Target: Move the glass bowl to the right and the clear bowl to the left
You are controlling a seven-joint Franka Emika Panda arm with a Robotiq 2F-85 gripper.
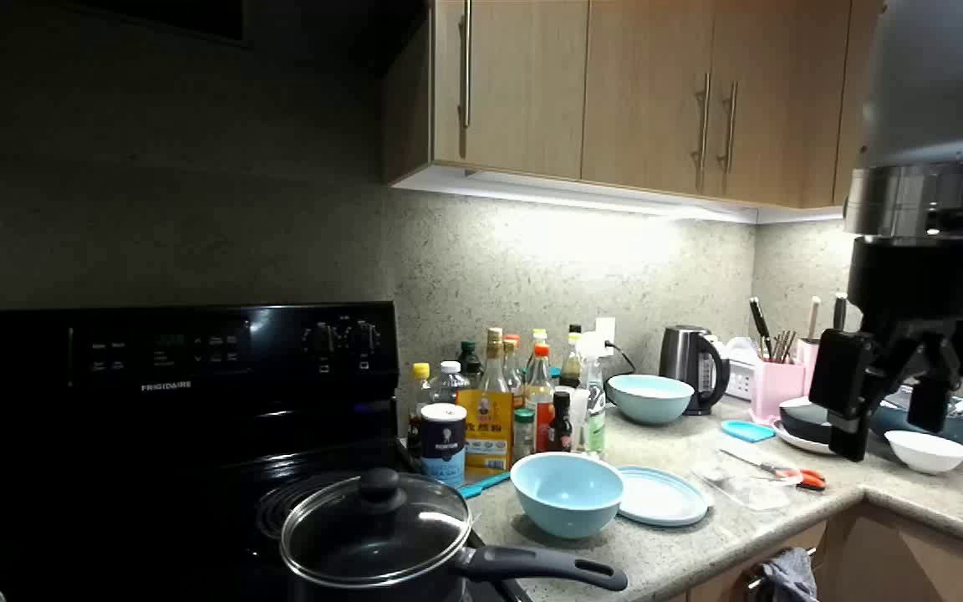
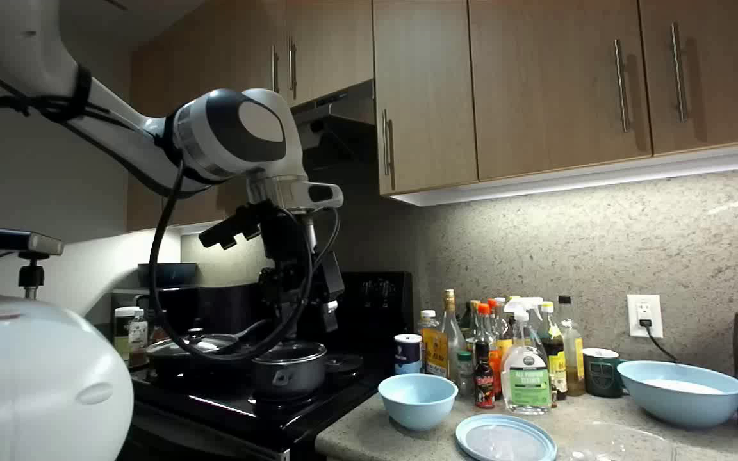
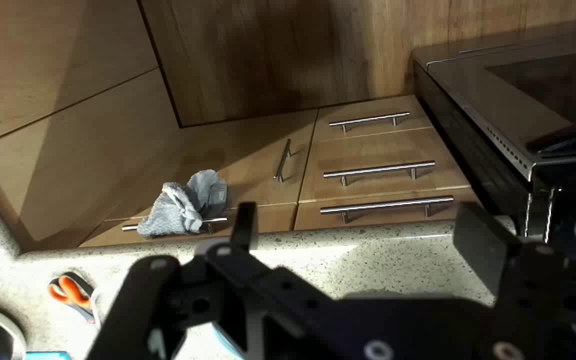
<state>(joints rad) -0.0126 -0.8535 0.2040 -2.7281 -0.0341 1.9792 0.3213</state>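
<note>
The gripper is hanging in midair, its 2 jaws standing wide apart. On the counter, the glass bowl is sitting just beside the plate; the clear bowl, barely showing, is lying between plate and scissors.

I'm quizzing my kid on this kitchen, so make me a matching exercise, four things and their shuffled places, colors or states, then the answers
1. Gray cloth
2. Scissors
3. Smaller aqua bowl
4. End effector

A. Open, holding nothing
B. Beside the flat blue plate
C. Hanging from a metal handle
D. Partly orange

Pairs: 1-C; 2-D; 3-B; 4-A
</note>
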